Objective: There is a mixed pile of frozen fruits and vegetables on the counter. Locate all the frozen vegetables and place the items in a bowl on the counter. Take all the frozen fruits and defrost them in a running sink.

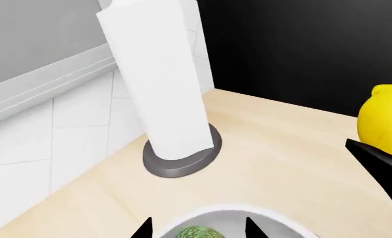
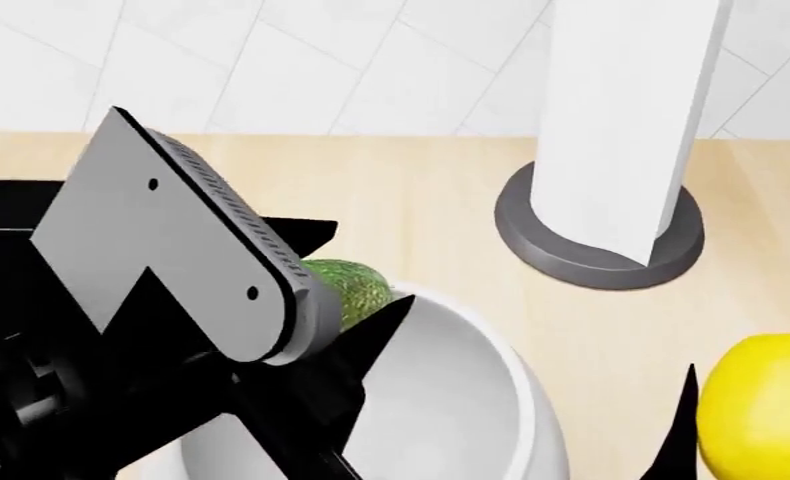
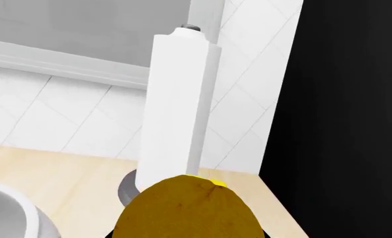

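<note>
Now, left wrist view: the left gripper hangs over the white bowl, w/ the green bumpy vegetable showing betw. its two dark fingertips. Jaws look closed around it, though contact is cut off at the frame edge. The paper towel roll on its grey base stands on the counter just behind the bowl. The lemon sits at one side.

Head view: the left arm crosses over the bowl's near side; the vegetable sits at the bowl's far rim, held betw. black fingers, above the rim rather than down inside. The lemon is off to the right w/ a dark fingertip of the right gripper beside it. The roll is behind, apart from both.

Right wrist view: the lemon fills the space right in front of the camera, so the right gripper probably pinches it, but its fingers are hidden; can't tell for sure.

Judgement: step in hand is dropping the vegetable into the bowl. Next move calls for spreading the left jaws over the bowl's interior, then lifting clear w/o nudging the rim. The lemon then needs carrying to the sink, which isn't in view.
</note>
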